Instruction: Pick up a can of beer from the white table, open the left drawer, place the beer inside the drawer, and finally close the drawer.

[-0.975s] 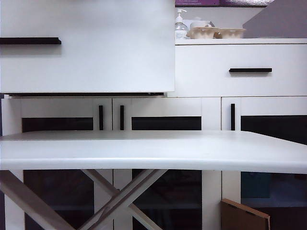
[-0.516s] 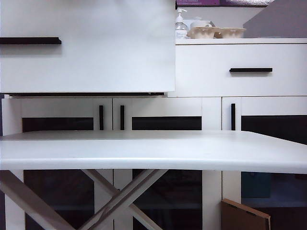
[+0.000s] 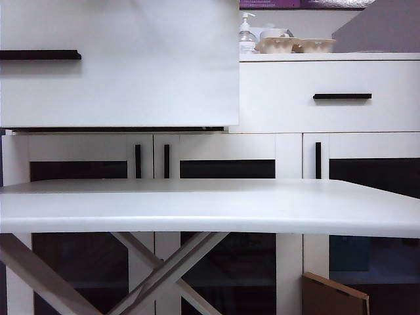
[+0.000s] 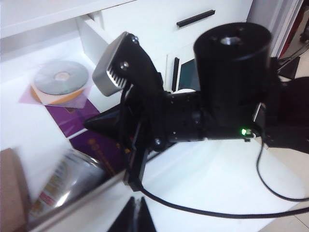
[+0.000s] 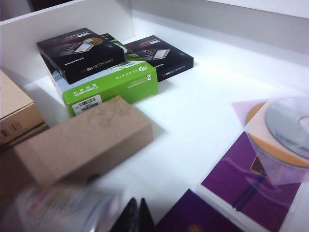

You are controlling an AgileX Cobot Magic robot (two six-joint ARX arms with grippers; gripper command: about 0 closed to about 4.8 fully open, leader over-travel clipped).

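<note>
- Little has moved in the exterior view since a second ago: only the black bar handle (image 3: 39,55) of the left drawer (image 3: 131,72) sits a shade further left.
- That view shows the left drawer pulled out, its white front looming at upper left over the white table (image 3: 210,207). It also shows the second drawer (image 3: 328,95) shut, and a clear pump bottle (image 3: 247,34) and moulded pulp trays (image 3: 295,44) on the cabinet top.
- Neither arm and nothing inside the drawer can be seen from there.
- Only the wrist views look into the drawer. The left wrist view shows the can of beer (image 4: 63,183) lying on its side on the drawer floor, blurred, just behind the drawer's wall and next to a brown box (image 4: 9,188).
- The left gripper (image 4: 133,218) hangs outside that wall, its fingers pressed together to a point with nothing between them.
- The same view alone shows the right arm (image 4: 231,82) reaching over the drawer, with its silver wrist camera (image 4: 113,67) uppermost.
- The right wrist view shows the right gripper (image 5: 135,217) inside the drawer, fingers closed tight and empty, just beside the blurred can.
- Only this view shows a green Seagate box (image 5: 113,87), two black Samsung boxes (image 5: 79,53) and the brown carton's full length.
- A disc (image 5: 289,123) on purple sleeves (image 5: 251,188) appears in both wrist views.
</note>
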